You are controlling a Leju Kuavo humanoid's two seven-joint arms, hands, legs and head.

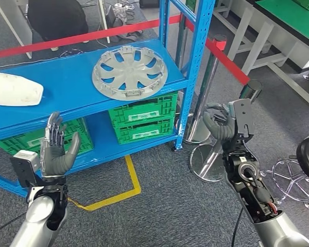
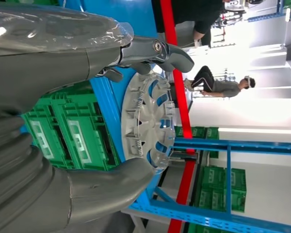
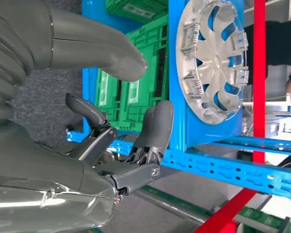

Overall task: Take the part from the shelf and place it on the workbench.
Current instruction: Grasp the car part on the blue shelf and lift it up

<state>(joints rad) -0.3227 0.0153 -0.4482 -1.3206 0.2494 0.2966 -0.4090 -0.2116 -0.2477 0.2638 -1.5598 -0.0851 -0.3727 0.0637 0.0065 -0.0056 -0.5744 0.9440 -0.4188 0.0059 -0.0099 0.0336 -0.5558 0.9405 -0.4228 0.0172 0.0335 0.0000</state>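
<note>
Head view: grey wheel cover (image 1: 130,72) flat on blue shelf (image 1: 67,85), near its right end, untouched. Risked sliding or tipping off the edge if grabbed by one rim. Left hand (image 1: 56,148) raised, fingers spread, empty; right hand (image 1: 222,122) loosely curled, empty, beside the shelf post.

No lettering, brand, number or sign is showing legibly anywhere. The green crates (image 1: 143,121) under the blue shelf (image 1: 71,85) are carrying pale rectangular labels (image 1: 144,115), but whatever is printed on them is staying too blurred to read.
</note>
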